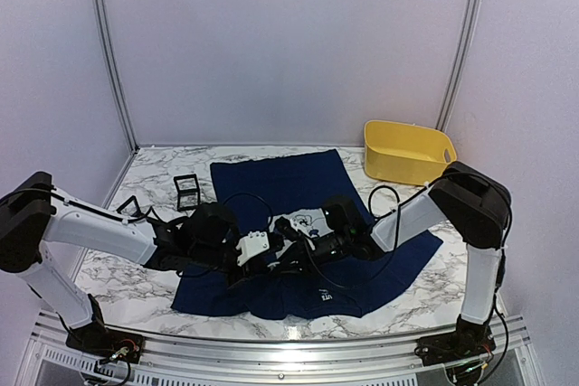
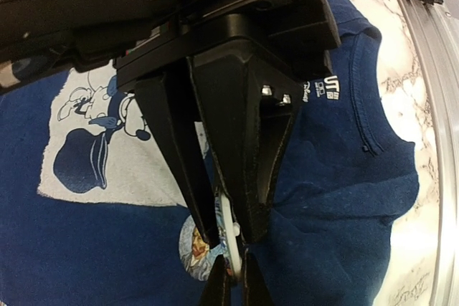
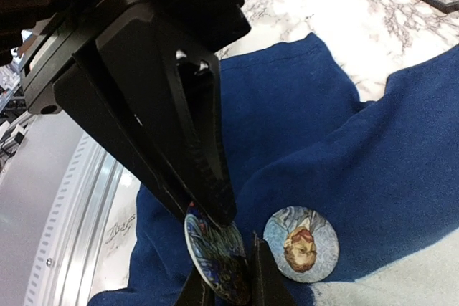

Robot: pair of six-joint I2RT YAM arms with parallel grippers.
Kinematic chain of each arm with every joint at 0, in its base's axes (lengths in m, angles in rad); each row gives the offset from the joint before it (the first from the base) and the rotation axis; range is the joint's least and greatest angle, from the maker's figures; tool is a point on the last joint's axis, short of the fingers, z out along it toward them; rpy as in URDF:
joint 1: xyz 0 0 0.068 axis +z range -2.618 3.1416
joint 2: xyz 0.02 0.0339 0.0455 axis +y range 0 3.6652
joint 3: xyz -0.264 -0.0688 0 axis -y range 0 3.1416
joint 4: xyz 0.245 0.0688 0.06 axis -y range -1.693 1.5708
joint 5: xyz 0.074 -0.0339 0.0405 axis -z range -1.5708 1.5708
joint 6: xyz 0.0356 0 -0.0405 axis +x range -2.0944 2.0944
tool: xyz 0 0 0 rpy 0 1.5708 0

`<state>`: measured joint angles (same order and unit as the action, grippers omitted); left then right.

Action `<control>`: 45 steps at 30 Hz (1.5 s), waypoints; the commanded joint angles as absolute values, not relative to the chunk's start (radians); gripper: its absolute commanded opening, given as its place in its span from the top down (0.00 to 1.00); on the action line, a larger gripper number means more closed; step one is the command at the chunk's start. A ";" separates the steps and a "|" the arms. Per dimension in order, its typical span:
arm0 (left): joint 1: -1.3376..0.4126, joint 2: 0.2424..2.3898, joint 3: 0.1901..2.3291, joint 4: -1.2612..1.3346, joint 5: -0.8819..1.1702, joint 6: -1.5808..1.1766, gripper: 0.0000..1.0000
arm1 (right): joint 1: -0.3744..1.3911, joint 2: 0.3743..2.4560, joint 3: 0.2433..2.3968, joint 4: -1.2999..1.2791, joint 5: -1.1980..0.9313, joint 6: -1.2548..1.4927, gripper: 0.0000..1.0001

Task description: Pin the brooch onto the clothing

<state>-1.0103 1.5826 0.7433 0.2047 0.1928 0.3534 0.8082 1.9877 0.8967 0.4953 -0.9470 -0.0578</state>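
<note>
A marble table [image 1: 136, 287] stands in a pale-walled booth. On it, the left gripper [image 2: 229, 238] and right gripper [image 3: 219, 218] are both pinched closed on one round blue-patterned brooch [image 3: 214, 256], held on edge over the navy T-shirt [image 1: 280, 178]. A second brooch [image 3: 301, 240], a portrait, lies flat just beside it. Both arms crowd over the shirt's middle. Small black boxes [image 1: 185, 190] and a yellow basket [image 1: 407, 153] stand off the cloth.

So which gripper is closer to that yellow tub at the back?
Right. The right gripper is over the blue shirt, nearer the robot and left of the yellow tub; the left gripper meets it tip to tip from farther left.
</note>
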 commanded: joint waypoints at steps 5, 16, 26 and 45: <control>-1.026 1.559 0.747 0.193 0.246 0.366 1.00 | 0.739 2.006 0.868 0.759 -0.895 0.242 0.96; -1.025 1.556 0.726 0.193 0.221 0.362 1.00 | 0.712 1.998 0.823 0.839 -0.920 0.286 0.99; -1.025 1.559 0.727 0.193 0.171 0.369 1.00 | 0.713 1.977 0.808 0.806 -0.940 0.224 0.87; -1.100 1.585 0.742 0.182 -0.158 0.496 1.00 | 0.669 1.790 0.839 0.485 -0.722 0.008 0.61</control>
<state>-1.0531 1.5723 0.7364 0.2104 0.0128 0.4068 0.7006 1.8515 0.8028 0.5594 -0.8799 0.0486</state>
